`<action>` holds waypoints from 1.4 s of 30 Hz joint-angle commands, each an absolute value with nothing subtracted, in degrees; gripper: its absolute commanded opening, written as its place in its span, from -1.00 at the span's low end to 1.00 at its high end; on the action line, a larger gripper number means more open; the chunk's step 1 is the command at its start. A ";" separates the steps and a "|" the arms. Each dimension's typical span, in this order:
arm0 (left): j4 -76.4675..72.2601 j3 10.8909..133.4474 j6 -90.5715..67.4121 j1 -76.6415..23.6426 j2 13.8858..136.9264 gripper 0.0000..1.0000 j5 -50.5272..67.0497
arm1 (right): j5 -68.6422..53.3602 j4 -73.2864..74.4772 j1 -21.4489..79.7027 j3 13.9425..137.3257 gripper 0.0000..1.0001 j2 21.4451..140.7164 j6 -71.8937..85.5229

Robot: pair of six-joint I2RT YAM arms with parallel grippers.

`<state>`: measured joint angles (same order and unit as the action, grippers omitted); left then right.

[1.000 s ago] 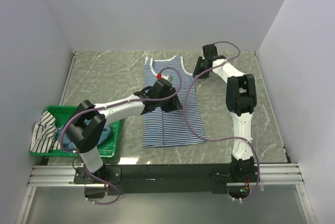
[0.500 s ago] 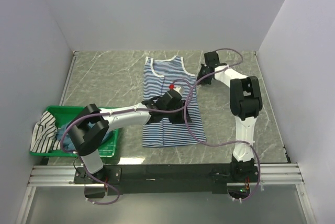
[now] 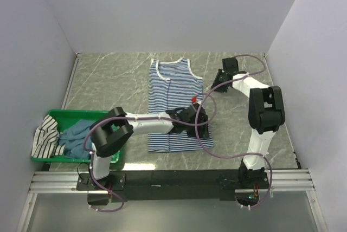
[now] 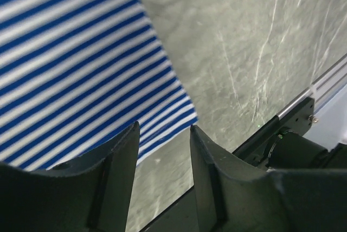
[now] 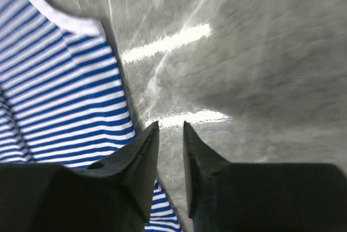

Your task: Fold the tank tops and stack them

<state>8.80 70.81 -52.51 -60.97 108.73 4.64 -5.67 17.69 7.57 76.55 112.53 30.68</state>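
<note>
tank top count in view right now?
3. Navy-and-white striped one lying mid-table; teal-blue one bunched in the green basket; black-and-white striped one draped over the basket's left end. More could be buried in it.

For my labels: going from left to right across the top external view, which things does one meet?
Black-and-white striped tank top → teal-blue tank top → navy-and-white striped tank top → right fingers. The green basket and the left fingers overlap these, so I omit them.
</note>
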 commanded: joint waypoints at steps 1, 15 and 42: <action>12.03 76.19 -52.29 -63.89 110.82 -0.05 0.18 | -5.97 17.23 5.02 77.34 -0.34 106.27 31.38; 22.14 87.01 -51.86 -70.57 118.82 -0.05 -10.89 | -9.58 17.84 -1.49 79.19 -0.26 99.58 34.80; 16.97 72.00 -48.17 -73.92 107.61 -0.99 -8.10 | -10.46 15.30 -1.15 72.96 -0.29 96.94 33.05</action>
